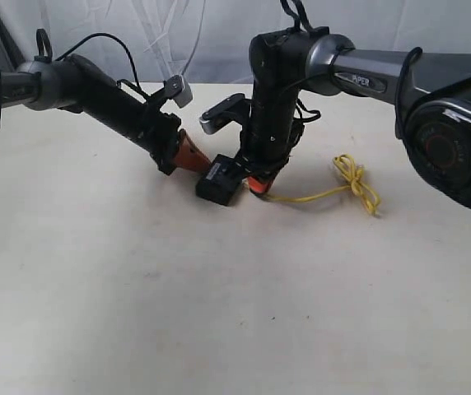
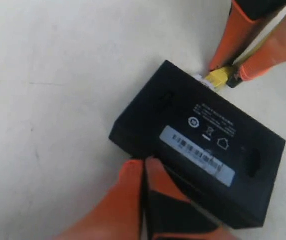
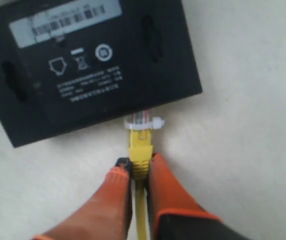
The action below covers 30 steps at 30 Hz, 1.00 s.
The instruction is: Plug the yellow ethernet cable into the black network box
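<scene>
right gripper (image 3: 139, 169) pinches yellow cable (image 3: 140, 146) | plug (image 3: 143, 121) axis toward black box (image 3: 133, 75), maybe touching

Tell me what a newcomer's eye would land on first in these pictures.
Two orange-fingered arms meeting over the black network box at the scene's centre draw the eye first. The right end effector pinches the yellow ethernet cable just behind its clear plug, which sits at the box's edge. The left end effector is shut against the opposite side.
</scene>
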{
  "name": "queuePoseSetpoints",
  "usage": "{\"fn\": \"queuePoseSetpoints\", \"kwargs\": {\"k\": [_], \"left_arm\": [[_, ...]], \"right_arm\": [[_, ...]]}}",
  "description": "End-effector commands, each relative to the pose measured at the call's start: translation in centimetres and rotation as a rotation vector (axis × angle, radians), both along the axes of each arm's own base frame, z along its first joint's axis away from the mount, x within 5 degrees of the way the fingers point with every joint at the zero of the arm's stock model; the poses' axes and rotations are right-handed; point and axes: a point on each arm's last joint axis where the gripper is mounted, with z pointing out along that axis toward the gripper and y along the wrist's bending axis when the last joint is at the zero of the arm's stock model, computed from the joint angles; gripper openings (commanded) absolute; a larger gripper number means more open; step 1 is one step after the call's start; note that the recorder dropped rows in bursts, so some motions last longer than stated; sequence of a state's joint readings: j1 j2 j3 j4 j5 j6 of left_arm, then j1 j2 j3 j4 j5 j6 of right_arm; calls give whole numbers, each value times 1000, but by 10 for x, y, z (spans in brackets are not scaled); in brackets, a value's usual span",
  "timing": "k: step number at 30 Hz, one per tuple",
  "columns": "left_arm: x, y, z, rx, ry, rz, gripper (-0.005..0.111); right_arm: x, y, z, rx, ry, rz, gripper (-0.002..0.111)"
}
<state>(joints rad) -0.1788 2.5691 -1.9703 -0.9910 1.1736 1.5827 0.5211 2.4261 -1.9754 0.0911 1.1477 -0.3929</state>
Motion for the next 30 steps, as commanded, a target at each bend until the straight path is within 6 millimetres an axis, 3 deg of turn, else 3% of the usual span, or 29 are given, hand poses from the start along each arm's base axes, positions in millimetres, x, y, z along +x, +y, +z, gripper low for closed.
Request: {"fn": "queuePoseSetpoints", "kwargs": {"k": [1, 10, 30], "left_arm": [[-3, -4, 0, -34, 36, -17, 0], [-3, -5, 1, -41, 38, -15, 0], [-2, -7, 13, -88, 58, 23, 0]], "right_arm": [[4, 2, 3, 32, -46, 33, -1], [3, 3, 3, 35, -57, 192, -1], [1, 12, 5, 39, -75, 104, -1]]}}
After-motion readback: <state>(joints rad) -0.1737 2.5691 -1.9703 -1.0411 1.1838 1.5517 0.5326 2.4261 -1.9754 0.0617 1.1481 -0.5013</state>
